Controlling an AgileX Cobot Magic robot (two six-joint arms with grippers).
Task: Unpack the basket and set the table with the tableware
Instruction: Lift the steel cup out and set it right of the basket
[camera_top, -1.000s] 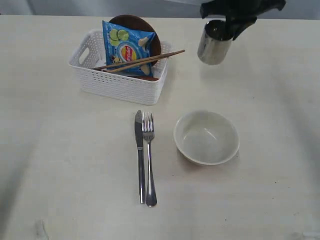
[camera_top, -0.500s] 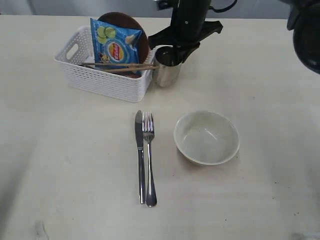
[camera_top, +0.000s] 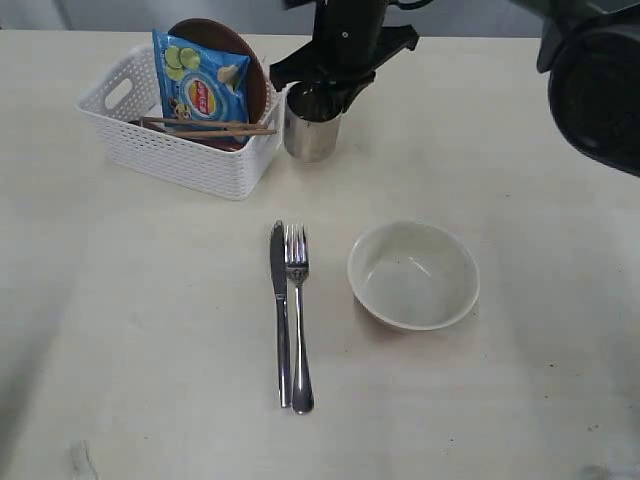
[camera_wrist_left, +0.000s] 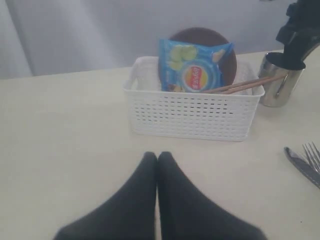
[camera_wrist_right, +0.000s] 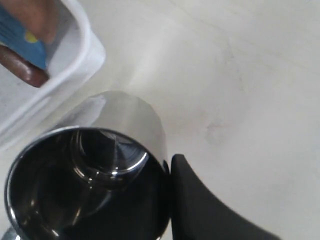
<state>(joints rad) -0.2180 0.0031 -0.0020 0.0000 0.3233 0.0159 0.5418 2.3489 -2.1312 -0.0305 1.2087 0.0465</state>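
Gripping cup (camera_top: 308, 138) rim, right claw (camera_top: 325, 95) nearly closed; cup upright just beside basket (camera_top: 170, 165). Apart from basket, left claw (camera_wrist_left: 157, 159) pinched together, empty. On table (camera_top: 150, 350): bowl (camera_top: 413, 275), knife (camera_top: 280, 300), fork (camera_top: 298, 310).

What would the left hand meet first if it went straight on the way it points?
Probably the near wall of the basket; the left hand points at it over the table, height unclear.
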